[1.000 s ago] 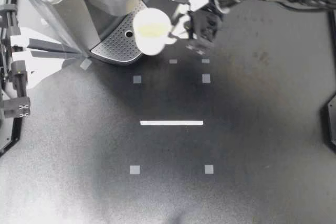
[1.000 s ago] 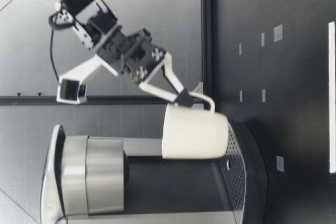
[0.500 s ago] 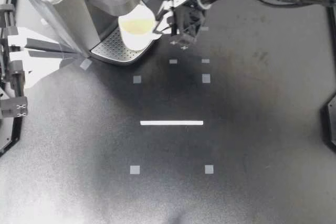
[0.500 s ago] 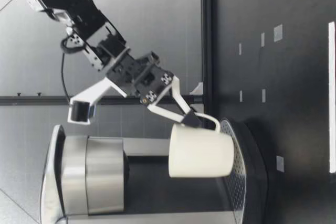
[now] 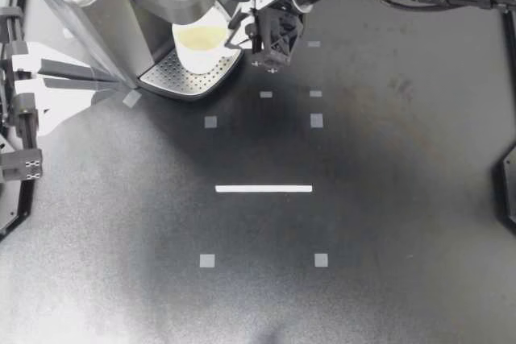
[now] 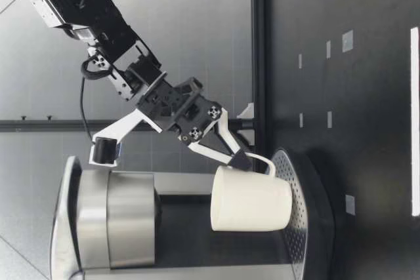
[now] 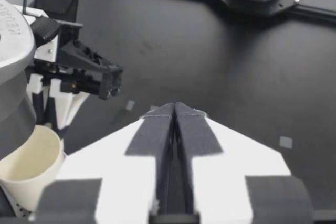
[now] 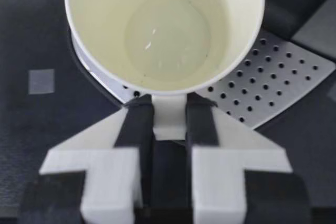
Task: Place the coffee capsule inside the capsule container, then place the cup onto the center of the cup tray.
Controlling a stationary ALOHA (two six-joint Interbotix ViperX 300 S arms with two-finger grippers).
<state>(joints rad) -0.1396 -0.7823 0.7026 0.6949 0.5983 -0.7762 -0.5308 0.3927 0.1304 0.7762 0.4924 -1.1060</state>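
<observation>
One cup with some pale liquid in right pincer (image 5: 240,36) over tray (image 5: 179,78).

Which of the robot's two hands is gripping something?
My right hand: it is shut on the cup by its handle. My left hand is shut on nothing, beside the coffee machine.

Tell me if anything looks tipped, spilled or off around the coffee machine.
Nothing stands out. The cup is upright with some pale liquid in it over the perforated cup tray, and my right gripper is shut on its handle. No spill or damage shows.
</observation>
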